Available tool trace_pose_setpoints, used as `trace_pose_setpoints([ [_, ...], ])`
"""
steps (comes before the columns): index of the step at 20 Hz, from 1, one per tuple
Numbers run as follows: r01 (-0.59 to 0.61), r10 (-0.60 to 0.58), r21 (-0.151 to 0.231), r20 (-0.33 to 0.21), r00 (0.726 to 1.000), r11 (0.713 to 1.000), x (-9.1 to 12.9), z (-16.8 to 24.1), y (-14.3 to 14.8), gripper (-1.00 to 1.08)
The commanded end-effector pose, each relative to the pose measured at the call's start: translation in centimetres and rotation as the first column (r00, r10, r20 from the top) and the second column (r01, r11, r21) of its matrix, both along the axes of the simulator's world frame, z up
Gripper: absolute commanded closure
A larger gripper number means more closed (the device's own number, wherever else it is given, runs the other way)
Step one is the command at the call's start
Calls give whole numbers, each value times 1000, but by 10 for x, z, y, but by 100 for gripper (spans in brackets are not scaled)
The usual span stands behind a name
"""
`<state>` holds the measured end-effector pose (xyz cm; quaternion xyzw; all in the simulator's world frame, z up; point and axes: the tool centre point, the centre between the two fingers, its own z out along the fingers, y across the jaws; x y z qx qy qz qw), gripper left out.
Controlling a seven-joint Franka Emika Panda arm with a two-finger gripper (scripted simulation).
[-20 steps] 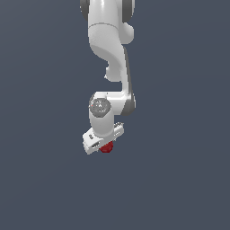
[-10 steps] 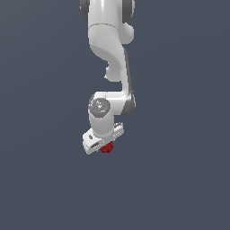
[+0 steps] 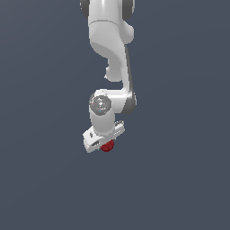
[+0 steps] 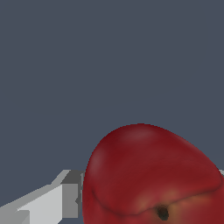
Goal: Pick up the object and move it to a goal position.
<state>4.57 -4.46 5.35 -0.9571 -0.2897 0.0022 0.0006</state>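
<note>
The object (image 3: 107,147) is a small dark red roundish fruit that sits just under the white hand of my gripper (image 3: 104,142), in the lower middle of the exterior view. In the wrist view the fruit (image 4: 148,175) fills the space between the fingers, with its dark stem pit showing. One white and grey finger (image 4: 48,203) presses against its side. The other finger is almost wholly hidden behind the fruit. The gripper is shut on the fruit.
The white arm (image 3: 112,54) comes down from the top of the exterior view to the gripper. A plain dark grey-blue ground (image 3: 179,179) lies all around, with no other object in sight.
</note>
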Motion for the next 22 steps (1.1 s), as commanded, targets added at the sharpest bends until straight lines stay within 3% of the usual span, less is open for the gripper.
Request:
trace_pose_setpoints([
  [1, 0, 0, 0, 4, 1000, 1000, -2, 10, 3, 108],
  [10, -1, 1, -1, 4, 1000, 1000, -22, 64, 22, 108],
  [22, -1, 1, -2, 4, 1000, 1000, -64, 183, 64, 108],
])
